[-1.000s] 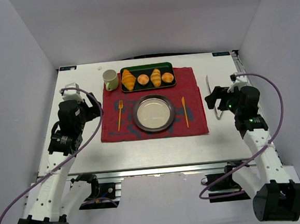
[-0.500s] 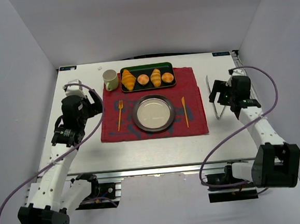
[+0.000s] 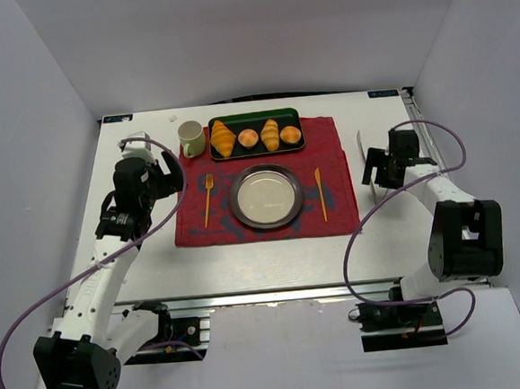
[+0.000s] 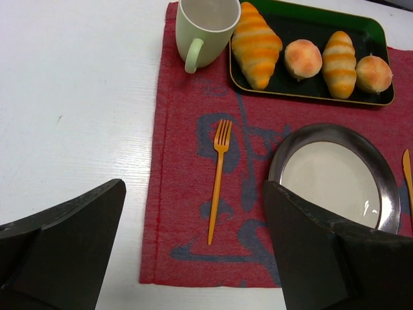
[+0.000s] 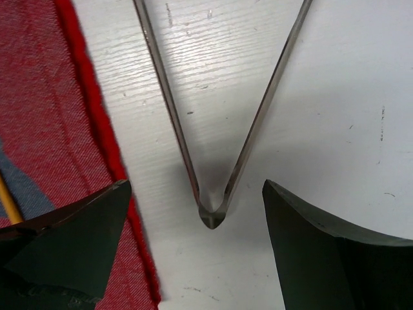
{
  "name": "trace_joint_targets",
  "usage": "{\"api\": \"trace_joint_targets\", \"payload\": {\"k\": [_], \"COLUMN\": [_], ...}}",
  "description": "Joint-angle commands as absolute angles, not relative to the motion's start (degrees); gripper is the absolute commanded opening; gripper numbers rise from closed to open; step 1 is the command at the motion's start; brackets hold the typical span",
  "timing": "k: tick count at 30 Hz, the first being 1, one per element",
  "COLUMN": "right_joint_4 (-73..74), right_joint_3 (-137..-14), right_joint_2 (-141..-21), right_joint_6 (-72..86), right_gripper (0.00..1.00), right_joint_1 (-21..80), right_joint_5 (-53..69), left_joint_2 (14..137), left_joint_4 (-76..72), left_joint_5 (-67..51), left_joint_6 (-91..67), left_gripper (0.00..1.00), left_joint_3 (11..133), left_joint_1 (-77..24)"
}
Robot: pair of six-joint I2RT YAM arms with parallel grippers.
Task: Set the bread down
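The bread is a slim ridged golden roll on a dark green tray at the back, between two round buns; it also shows in the left wrist view. A round metal plate lies empty on the red mat. My left gripper is open and empty over the mat's left edge, its jaws wide apart in the wrist view. My right gripper is open right of the mat, jaws straddling the hinge end of metal tongs on the table.
A larger croissant and two orange buns share the tray. A pale green mug stands left of it. An orange fork and knife flank the plate on the red mat.
Both arms have reached farther from their bases. The left gripper has moved toward the mat's left edge. The right gripper has moved back and down over the tongs.
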State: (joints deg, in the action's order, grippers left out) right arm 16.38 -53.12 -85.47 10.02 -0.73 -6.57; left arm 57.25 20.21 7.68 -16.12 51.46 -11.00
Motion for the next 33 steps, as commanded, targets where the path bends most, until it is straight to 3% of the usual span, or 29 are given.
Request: {"api": "trace_joint_targets", "payload": {"k": [1, 20, 33], "right_joint_4": [17.4, 17.23, 16.26], "right_joint_3": [-55.99, -63.72, -65.83], "right_joint_2": [-87.53, -104.32, -108.54], "right_joint_6": [10.37, 11.78, 8.09], "right_gripper": [0.89, 0.87, 0.83], "right_joint_1": [-0.97, -1.14, -5.18], "right_joint_5": [-9.84, -9.4, -4.13], "left_joint_2": [56.51, 59.68, 58.1], "left_joint_4": [18.72, 16.7, 18.11], "left_joint_5": [8.08, 7.56, 9.32], "left_joint_6": [-15.03, -15.21, -14.68], "left_gripper": [0.98, 0.98, 0.98], "left_joint_3": [53.53, 55.11, 54.84], "left_joint_1": [-11.08, -11.16, -11.16]}}
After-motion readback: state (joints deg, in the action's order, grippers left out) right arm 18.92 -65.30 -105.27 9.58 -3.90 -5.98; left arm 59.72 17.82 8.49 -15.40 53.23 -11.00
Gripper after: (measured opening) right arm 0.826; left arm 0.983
